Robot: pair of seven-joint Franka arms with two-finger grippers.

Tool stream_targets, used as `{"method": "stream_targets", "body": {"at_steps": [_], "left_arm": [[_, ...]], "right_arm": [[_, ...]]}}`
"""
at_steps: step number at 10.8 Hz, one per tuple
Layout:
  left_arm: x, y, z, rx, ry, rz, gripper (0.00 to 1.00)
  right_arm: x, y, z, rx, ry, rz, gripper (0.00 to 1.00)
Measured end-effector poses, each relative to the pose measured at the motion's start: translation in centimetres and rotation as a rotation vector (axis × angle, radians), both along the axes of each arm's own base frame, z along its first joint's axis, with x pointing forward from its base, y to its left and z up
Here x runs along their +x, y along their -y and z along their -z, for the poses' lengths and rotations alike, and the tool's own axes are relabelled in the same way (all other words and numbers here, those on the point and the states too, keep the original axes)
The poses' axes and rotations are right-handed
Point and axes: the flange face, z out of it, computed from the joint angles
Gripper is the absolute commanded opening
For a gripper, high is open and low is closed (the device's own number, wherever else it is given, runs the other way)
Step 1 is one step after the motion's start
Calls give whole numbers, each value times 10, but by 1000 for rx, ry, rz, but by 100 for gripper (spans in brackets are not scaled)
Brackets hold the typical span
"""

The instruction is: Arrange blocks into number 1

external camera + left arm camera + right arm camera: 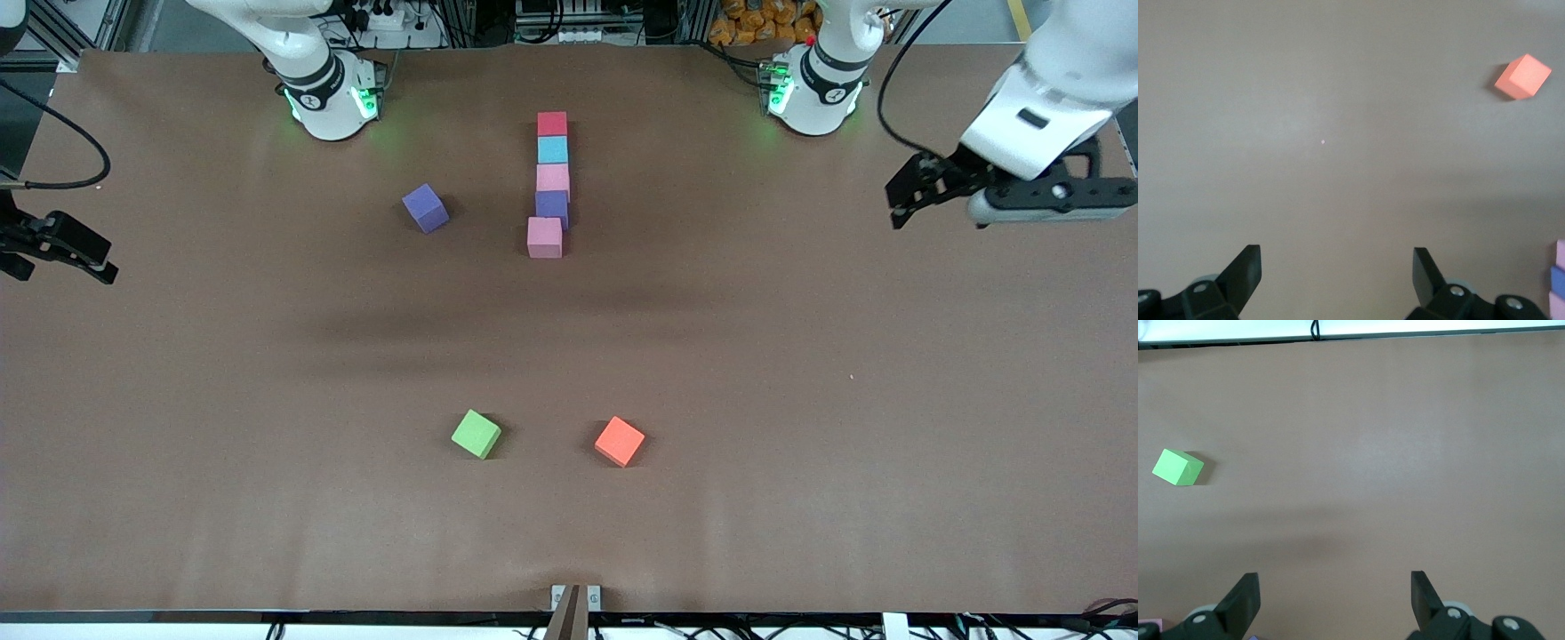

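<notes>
Five blocks form a touching column in the middle of the table: red nearest the robots' bases, then light blue, pink, purple and a second pink, set slightly off line. Another purple block lies loose beside the column, toward the right arm's end. The green block and the orange block sit apart, nearer the front camera. My left gripper hangs open over its end of the table. At the other end my right gripper is open too, holding nothing.
The brown table surface lies bare between the column and the two loose blocks. A small bracket sits at the table's edge nearest the front camera. Cables run beside the right gripper.
</notes>
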Motion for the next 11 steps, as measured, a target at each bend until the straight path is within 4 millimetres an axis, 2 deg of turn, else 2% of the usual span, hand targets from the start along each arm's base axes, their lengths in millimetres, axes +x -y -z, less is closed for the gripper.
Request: {"method": "stream_targets", "body": {"at_steps": [2,4,6,11], "left_arm": [[-9,-23,-25,-44,-5,8,100],[-11,-29,-34,-60,-1,0,100],[-7,-28,-32,-59,-20,2,100],[20,-26,-16,-58,-78,1,100]], "right_arm": [[0,-4,-3,0,5,-8,100],[0,-5,-10,0,20,-8,100],[0,-5,-16,0,32,-8,100],[-3,-4,-16,0,12,-7,100]]}}
